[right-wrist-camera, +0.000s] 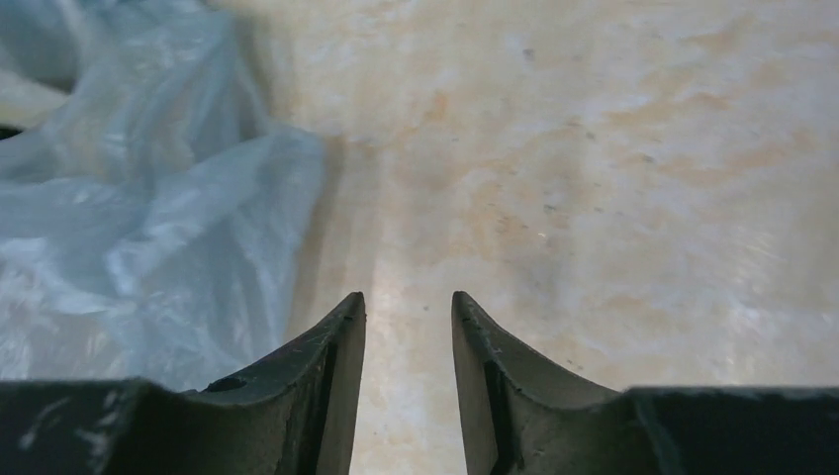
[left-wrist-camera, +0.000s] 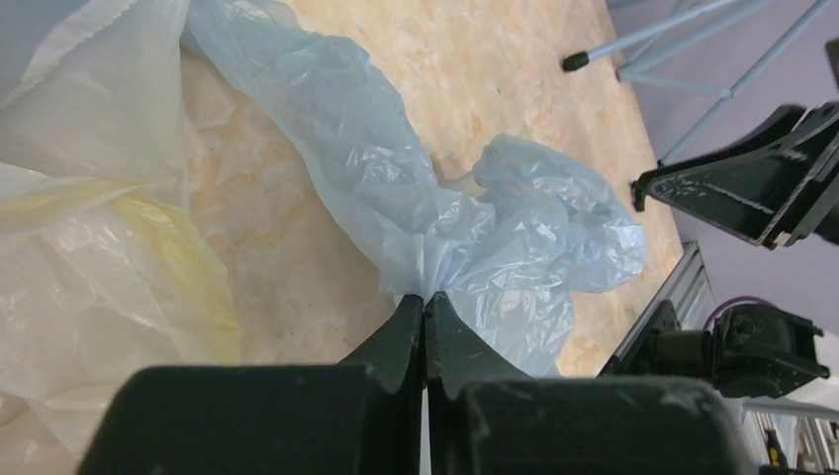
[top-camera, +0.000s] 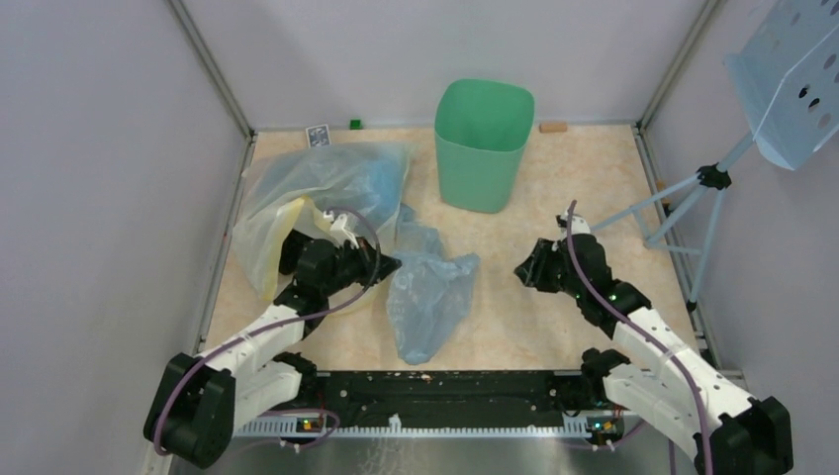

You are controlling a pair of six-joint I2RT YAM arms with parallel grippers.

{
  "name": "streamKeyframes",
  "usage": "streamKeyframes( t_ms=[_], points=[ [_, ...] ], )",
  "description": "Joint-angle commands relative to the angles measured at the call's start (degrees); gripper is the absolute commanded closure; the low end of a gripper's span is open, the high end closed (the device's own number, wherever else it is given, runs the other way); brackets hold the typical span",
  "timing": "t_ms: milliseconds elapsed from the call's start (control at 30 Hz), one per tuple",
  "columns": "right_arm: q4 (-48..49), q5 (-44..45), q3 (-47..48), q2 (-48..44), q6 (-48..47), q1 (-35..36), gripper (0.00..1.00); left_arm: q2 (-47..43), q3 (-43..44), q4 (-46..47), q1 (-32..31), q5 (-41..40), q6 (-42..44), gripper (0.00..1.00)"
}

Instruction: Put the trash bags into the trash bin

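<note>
A crinkly light-blue trash bag (top-camera: 427, 287) lies on the table in front of the mint-green trash bin (top-camera: 483, 143), which stands upright at the back centre. My left gripper (top-camera: 389, 265) is shut on a gathered pinch of the bag (left-wrist-camera: 465, 228), the plastic fanning out from its closed fingertips (left-wrist-camera: 425, 300). My right gripper (top-camera: 522, 269) hovers low over bare table to the right of the bag, open, with nothing between its fingers (right-wrist-camera: 408, 302). The bag's edge (right-wrist-camera: 148, 237) shows at the left of the right wrist view.
A bigger clear bag with yellow tint (top-camera: 317, 198) lies behind and left of my left arm. A light-blue perforated panel on a tripod (top-camera: 782, 79) stands at the right wall. A small card (top-camera: 318, 135), a green block (top-camera: 355, 124) and a wooden block (top-camera: 553, 127) sit along the back edge.
</note>
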Motion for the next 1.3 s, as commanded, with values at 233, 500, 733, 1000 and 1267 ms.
streamKeyframes(
  t_ms=[233, 500, 733, 1000, 1267],
  points=[
    [17.43, -21.33, 6.12, 12.46, -0.55, 0.85, 0.26, 5.36, 5.87, -6.59, 0.11, 8.47, 6.47, 1.00],
    [25.23, -18.70, 6.06, 20.05, 5.07, 7.54, 0.21, 6.26, 6.13, -6.99, 0.18, 8.98, 7.03, 1.00],
    [28.27, -17.17, 8.10, 24.71, 11.97, 8.71, 0.60, 6.77, 5.62, -4.94, 0.11, 12.42, 6.69, 0.94],
    [25.84, -17.16, 10.07, 21.02, 12.31, 8.67, 1.00, 2.10, 0.30, 5.26, -0.16, 22.41, -1.64, 0.10],
    [27.86, -15.93, 7.29, 18.54, 15.30, 8.72, 1.00, 2.41, -4.51, 12.56, -5.29, 19.74, -7.82, 0.03]
  ],
)
